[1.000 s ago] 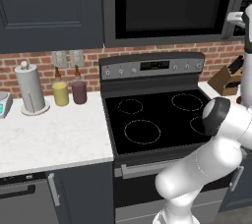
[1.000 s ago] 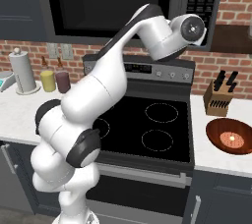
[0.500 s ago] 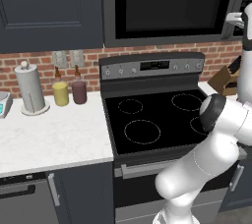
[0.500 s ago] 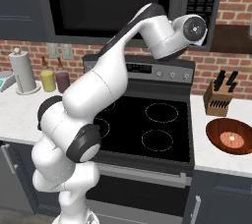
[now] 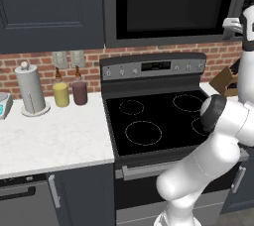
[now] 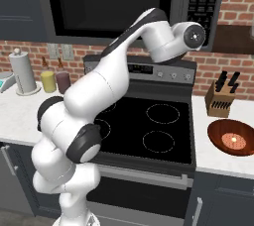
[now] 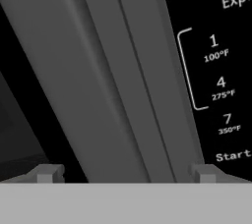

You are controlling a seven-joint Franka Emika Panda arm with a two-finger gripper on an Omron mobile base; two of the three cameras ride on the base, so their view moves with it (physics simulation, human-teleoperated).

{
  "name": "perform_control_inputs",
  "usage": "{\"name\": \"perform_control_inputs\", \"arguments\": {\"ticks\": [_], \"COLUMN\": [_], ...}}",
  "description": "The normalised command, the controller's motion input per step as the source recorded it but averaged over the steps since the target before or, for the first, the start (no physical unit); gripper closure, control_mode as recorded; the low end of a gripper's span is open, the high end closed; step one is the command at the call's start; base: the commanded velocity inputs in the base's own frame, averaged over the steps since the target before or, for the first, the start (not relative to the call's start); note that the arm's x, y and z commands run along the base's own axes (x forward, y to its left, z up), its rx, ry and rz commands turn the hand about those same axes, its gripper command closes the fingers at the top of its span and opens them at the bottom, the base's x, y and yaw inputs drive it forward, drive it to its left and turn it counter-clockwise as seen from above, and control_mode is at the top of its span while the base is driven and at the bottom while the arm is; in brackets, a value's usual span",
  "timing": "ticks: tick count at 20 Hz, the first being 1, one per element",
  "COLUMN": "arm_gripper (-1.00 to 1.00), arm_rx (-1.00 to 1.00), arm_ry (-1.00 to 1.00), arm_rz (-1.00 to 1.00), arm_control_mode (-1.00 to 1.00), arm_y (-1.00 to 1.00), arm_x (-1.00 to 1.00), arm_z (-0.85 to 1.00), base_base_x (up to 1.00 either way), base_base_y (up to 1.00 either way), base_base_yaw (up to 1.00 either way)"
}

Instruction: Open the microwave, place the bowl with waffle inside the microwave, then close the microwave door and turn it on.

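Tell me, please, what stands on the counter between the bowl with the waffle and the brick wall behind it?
In the right base view, a wooden knife block stands between the bowl and the wall, apart from the bowl's rim.

We find the wide dark-gray microwave point(image 6: 124, 4) mounted above the black-topped stove point(image 6: 149, 126), its button panel point(image 6: 202, 2) at the right side of the framed glass door point(image 5: 171, 2). Right of the stove, on the counter point(image 6: 218, 158), the round reddish-brown bowl point(image 6: 233, 137) holds the small orange-tan waffle point(image 6: 234, 141); the wooden knife block point(image 6: 221, 98) stands behind it. Left of the stove stands the paper towel roll point(image 5: 30, 90).
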Motion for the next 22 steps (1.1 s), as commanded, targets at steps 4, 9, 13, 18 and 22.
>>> {"name": "perform_control_inputs", "arguments": {"ticks": [4, 9, 13, 18, 22], "arm_gripper": [-1.0, -1.0, -1.0, 1.0, 1.0], "arm_rx": [0.02, 0.01, 0.02, 0.0, 0.0], "arm_ry": [0.0, 0.0, 0.0, 0.01, 0.0], "arm_rz": [0.03, 0.02, 0.01, 0.0, 0.0], "arm_control_mode": [-1.0, -1.0, -1.0, -1.0, -1.0], "arm_y": [0.0, 0.0, 0.0, 0.0, 0.0], "arm_x": [0.38, 0.38, 0.35, 0.27, 0.07], "arm_z": [-0.05, -0.08, -0.09, -0.03, 0.0], "base_base_x": [0.0, 0.0, 0.0, 0.0, 0.0], "base_base_y": [0.0, 0.0, 0.0, 0.0, 0.0], "base_base_yaw": [0.0, 0.0, 0.0, 0.0, 0.0]}}
